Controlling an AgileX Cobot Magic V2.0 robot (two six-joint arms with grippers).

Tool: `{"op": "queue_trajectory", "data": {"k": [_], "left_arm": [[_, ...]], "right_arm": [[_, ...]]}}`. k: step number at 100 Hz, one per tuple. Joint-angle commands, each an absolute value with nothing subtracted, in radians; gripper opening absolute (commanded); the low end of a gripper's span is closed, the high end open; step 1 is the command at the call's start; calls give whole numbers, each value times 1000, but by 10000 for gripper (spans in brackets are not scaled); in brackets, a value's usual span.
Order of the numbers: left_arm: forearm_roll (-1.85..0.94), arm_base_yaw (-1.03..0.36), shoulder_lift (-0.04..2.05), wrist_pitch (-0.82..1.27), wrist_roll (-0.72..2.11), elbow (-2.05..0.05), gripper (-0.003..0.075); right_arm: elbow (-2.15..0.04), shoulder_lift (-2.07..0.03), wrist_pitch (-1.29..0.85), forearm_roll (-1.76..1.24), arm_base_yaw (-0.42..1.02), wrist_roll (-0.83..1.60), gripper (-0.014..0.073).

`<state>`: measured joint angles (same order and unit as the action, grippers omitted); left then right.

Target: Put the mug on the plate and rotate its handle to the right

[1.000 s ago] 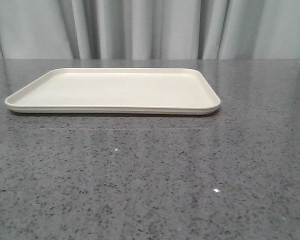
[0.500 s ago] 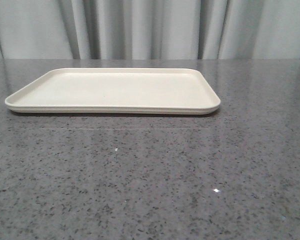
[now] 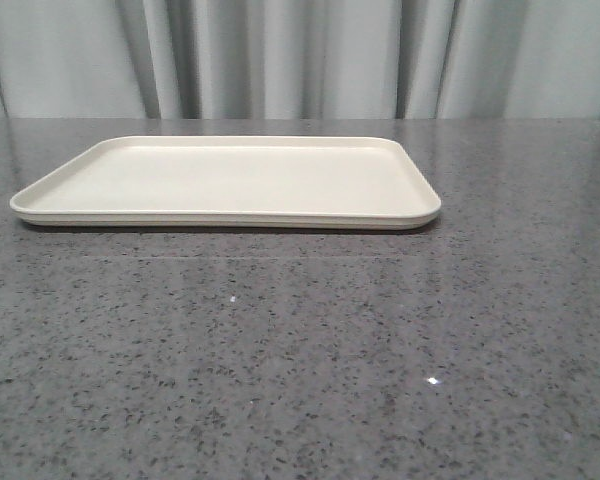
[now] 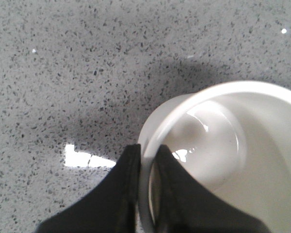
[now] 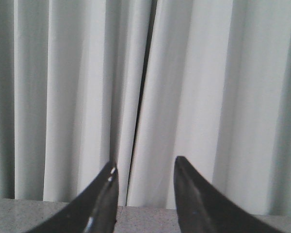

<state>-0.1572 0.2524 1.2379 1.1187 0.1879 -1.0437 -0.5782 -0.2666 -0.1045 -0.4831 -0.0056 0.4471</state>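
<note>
The left gripper point(image 4: 146, 167) is seen closed on the rim of the white mug point(image 4: 223, 145), one black finger set outside the wall and the other inside, so that the wall is pinched between them. The mug is viewed from above in the left wrist view, its glossy interior empty, with the speckled grey stone tabletop point(image 4: 87, 73) below it; whether it is resting on that surface or held just clear of it cannot be told. Neither the handle nor the printed face is shown in any view, so the way the handle points cannot be judged. The right gripper point(image 5: 145, 177) is held parted with nothing between its fingers, aimed level at the pale pleated curtain point(image 5: 208, 97) beyond the far edge of the table. The cream rectangular plate point(image 3: 225, 218) is seen lying bare toward the far edge of the tabletop, a little left of centre, its long axis run parallel to that edge. Neither the mug nor either arm is caught by the front camera, so the mug is judged to be well apart from the plate, probably nearer the robot's edge. The carry is judged to fall to the left arm, which alone has the mug; how far the plate lies from it cannot be read.
</note>
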Motion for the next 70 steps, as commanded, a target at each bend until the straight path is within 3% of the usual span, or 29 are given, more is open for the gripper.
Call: {"op": "queue_trajectory", "data": {"k": [1,31,70], "left_arm": [[-206,253,1219,1073,214,-1065,-20],[-264,253,1164,1059,231,-1123,-20],[-476,253,1164,1154,285,-1410,-20]], "right_arm": [[-612,-284,-35,-486,-12,458,299],[-612,-284,-16,-486,-12,458,299],[-612,-284,-6,-486,-12,458,299]]}}
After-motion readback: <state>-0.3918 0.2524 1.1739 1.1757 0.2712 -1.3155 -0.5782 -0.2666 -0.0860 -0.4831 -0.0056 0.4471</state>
